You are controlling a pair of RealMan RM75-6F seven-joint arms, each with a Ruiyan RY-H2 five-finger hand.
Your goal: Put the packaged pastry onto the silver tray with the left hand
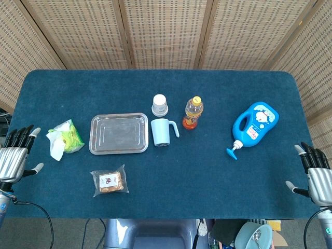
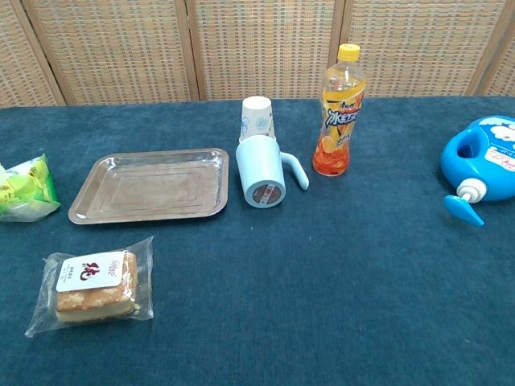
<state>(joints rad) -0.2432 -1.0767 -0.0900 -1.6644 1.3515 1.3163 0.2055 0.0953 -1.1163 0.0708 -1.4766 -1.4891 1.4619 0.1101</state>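
The packaged pastry (image 1: 109, 181) (image 2: 95, 285), brown cake in clear wrap with a white label, lies on the blue cloth near the front edge. Just behind it sits the silver tray (image 1: 119, 133) (image 2: 150, 184), with nothing on it. My left hand (image 1: 16, 154) hovers at the table's left edge, fingers apart and holding nothing, well left of the pastry. My right hand (image 1: 315, 175) hovers at the right edge, likewise holding nothing. Neither hand shows in the chest view.
A green tissue pack (image 1: 66, 138) (image 2: 26, 186) lies left of the tray. Right of the tray are a tipped light-blue mug (image 1: 163, 132) (image 2: 264, 171), a paper cup (image 1: 160, 104) (image 2: 257, 119) and an orange drink bottle (image 1: 193, 112) (image 2: 339, 110). A blue detergent bottle (image 1: 253, 124) (image 2: 484, 163) lies far right.
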